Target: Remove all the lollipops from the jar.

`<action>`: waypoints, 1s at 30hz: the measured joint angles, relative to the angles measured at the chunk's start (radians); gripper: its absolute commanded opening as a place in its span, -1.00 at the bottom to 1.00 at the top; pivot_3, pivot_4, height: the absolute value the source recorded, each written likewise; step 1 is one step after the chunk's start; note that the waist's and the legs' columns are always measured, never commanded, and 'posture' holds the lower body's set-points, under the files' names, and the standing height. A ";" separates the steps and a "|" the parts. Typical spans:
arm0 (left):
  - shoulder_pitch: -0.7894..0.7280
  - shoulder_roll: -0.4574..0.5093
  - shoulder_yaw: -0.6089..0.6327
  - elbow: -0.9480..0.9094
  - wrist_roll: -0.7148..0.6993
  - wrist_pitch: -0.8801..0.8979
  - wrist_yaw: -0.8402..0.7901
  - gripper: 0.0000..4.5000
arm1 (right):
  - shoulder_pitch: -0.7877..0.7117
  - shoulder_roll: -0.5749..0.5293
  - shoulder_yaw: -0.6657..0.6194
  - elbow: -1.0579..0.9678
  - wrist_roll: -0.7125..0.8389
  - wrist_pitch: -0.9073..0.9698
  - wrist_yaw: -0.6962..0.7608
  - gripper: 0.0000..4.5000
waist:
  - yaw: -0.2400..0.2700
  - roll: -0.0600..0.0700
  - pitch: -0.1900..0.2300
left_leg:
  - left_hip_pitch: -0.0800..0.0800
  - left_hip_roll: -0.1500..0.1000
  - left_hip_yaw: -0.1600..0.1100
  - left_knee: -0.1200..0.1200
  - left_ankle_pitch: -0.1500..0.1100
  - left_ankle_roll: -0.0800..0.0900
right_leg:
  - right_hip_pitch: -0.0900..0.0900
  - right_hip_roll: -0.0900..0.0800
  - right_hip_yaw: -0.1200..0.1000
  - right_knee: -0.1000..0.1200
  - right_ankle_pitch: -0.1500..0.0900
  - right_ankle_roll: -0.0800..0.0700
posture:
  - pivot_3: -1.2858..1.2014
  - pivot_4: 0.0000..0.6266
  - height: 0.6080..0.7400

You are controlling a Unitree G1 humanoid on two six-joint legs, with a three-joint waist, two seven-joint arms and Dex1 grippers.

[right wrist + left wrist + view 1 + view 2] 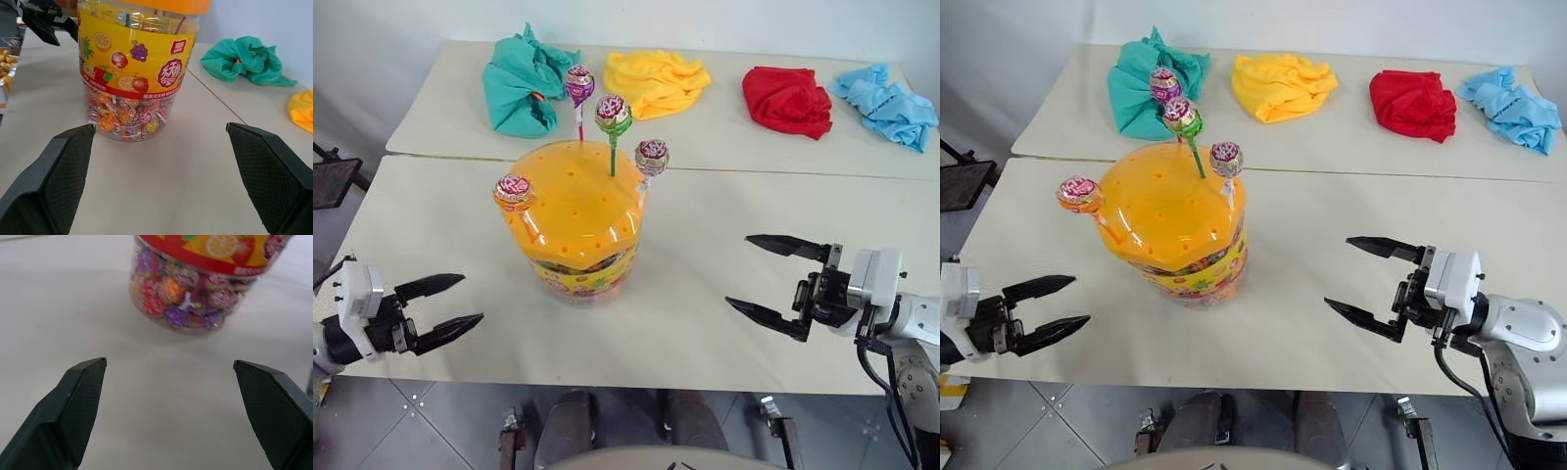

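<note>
Left gripper (445, 305) at seven o'clock and right gripper (771, 279) at four o'clock both stand with fingers spread wide, empty, apart from the jar (578, 220). The jar sits upright at table centre. Four lollipops (613, 115) stand in its lid; none appears removed. Judgement: approach step. Next move calls for one gripper to rise and pinch a thin stick, probably the nearest, at nine o'clock.

Orange dotted jar (576, 217) lid, fruit-printed yellow-red band; teal cloth (521, 83) behind.
</note>
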 measured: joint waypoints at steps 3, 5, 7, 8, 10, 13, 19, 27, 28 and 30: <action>-0.002 -0.007 0.026 -0.015 0.000 -0.026 0.007 0.95 | -0.030 0.004 0.031 0.001 0.012 -0.001 0.030 1.00 | 0.003 0.000 0.000 | 0.001 -0.001 -0.001 0.000 0.000 0.000 | 0.001 -0.001 -0.001 0.000 0.000 0.000 | 0.03 -0.52 1.00; -0.002 -0.013 0.030 -0.028 -0.005 -0.025 0.014 0.95 | -0.036 0.017 0.039 0.001 0.026 0.004 0.034 1.00 | 0.003 0.000 0.000 | 0.000 -0.001 0.000 0.000 -0.001 0.001 | 0.001 -0.002 -0.002 0.000 0.000 0.000 | 0.03 -0.52 1.00; -0.012 -0.011 0.051 -0.063 -0.080 0.049 0.034 0.95 | -0.077 0.054 0.038 -0.010 0.092 0.026 0.004 1.00 | 0.001 -0.001 0.001 | 0.000 0.000 -0.001 0.000 0.000 0.001 | 0.000 -0.002 -0.003 0.001 0.000 0.000 | 0.03 -0.52 1.00; -0.010 0.008 0.083 -0.096 -0.156 0.117 0.035 0.95 | -0.100 0.071 0.036 -0.031 0.141 0.039 -0.017 1.00 | 0.000 -0.002 0.001 | 0.000 0.000 -0.001 0.000 0.000 0.000 | 0.000 -0.002 -0.003 0.002 0.000 0.000 | 0.03 -0.52 1.00; -0.022 0.075 0.175 -0.161 -0.294 0.227 0.033 0.95 | -0.145 0.081 0.029 -0.098 0.231 0.066 -0.051 1.00 | -0.005 -0.002 0.001 | 0.000 0.000 -0.004 0.000 -0.001 -0.001 | 0.000 -0.004 -0.005 0.003 0.000 -0.001 | 0.03 -0.52 1.00; -0.096 0.124 0.243 -0.214 -0.406 0.292 0.034 0.95 | -0.173 0.082 0.030 -0.149 0.299 0.091 -0.064 1.00 | -0.007 0.001 0.000 | 0.000 -0.002 -0.004 0.000 -0.001 0.000 | 0.000 -0.005 -0.006 0.003 0.000 -0.001 | 0.03 -0.52 1.00; -0.283 0.116 0.102 -0.311 -0.470 0.332 0.078 0.95 | -0.167 0.087 0.057 -0.215 0.356 0.092 0.000 1.00 | 0.002 0.001 0.001 | 0.000 -0.002 -0.005 0.000 -0.001 0.000 | 0.002 -0.004 -0.008 0.002 0.000 -0.001 | 0.03 -0.52 1.00; -0.467 0.010 -0.082 -0.339 -0.488 0.335 0.172 0.70 | -0.190 0.134 0.070 -0.225 0.360 0.079 -0.038 1.00 | -0.007 0.001 0.001 | 0.000 -0.002 -0.004 0.001 0.000 -0.001 | 0.001 -0.002 -0.008 0.003 0.000 -0.001 | 0.03 -0.52 1.00; -0.469 0.010 -0.090 -0.340 -0.495 0.345 0.174 0.56 | -0.191 0.134 0.069 -0.230 0.356 0.074 -0.048 1.00 | -0.009 0.001 0.001 | 0.000 -0.002 -0.005 0.001 0.000 -0.001 | 0.001 -0.002 -0.008 0.003 0.000 -0.001 | 0.03 -0.52 1.00; -0.469 0.013 -0.093 -0.339 -0.504 0.359 0.169 0.31 | -0.188 0.134 0.069 -0.234 0.348 0.068 -0.058 1.00 | -0.010 0.001 0.001 | 0.000 -0.001 -0.005 0.001 0.000 -0.001 | 0.001 -0.002 -0.008 0.003 0.000 -0.001 | 0.03 -0.52 1.00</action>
